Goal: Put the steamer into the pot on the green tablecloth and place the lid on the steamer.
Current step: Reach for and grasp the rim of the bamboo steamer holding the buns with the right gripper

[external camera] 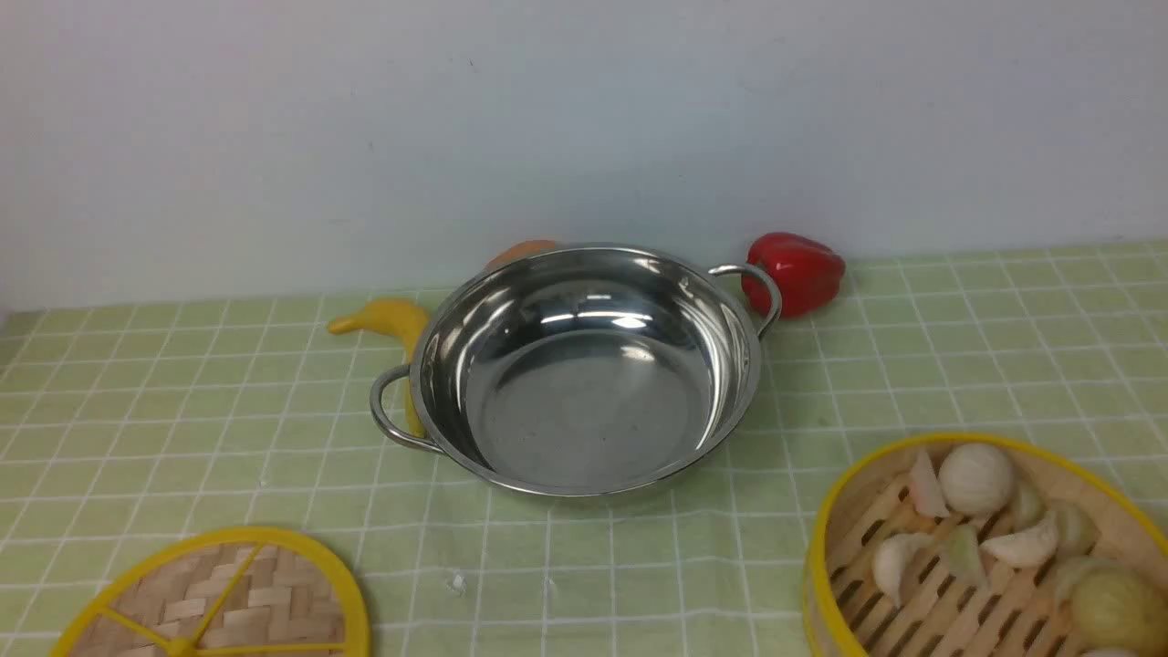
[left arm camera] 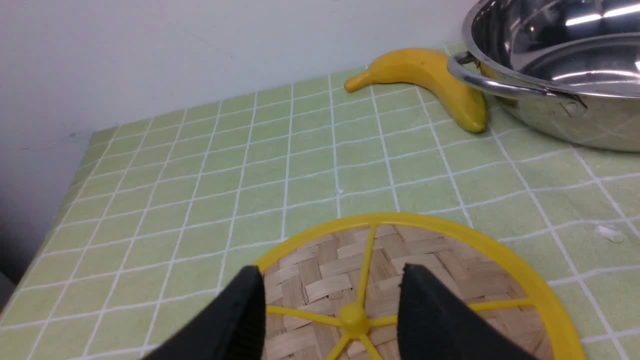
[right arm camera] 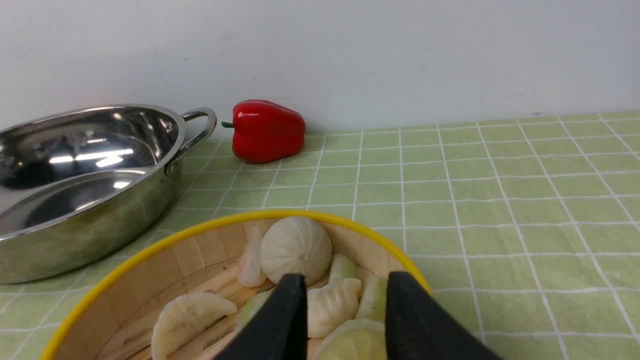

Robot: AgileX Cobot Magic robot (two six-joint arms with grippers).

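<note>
I judge that the first step is in hand: taking hold of the steamer, which is not yet in the pot. The steamer stands on the green tablecloth, to the right of the pot and nearer to me, close to it but not touching. The lid lies flat on the cloth to the left of the pot, also nearer to me.

The right end effector hangs higher than the steamer and short of it, on my side. Its fingers are parted by a moderate gap, and I see the toy dumplings through that gap; it has hold of nothing that I can see. The left end effector is also parted and holds nothing. Its fingers stand on either side of the lid's centre knob, well clear of it.

The steamer stands upright with its mouth facing up. Being round, it has no long axis across the cloth; its own axis is vertical. The pot is also upright and empty, and its two handles lie on a slanted line, one toward me on the left and one away on the right.

For the next move I think the right fingers must close on the steamer's wall. Then it must be lifted level, so that the dumplings stay inside, and carried over the pot's rim. It should be centred well, because the fit looks close.
</note>
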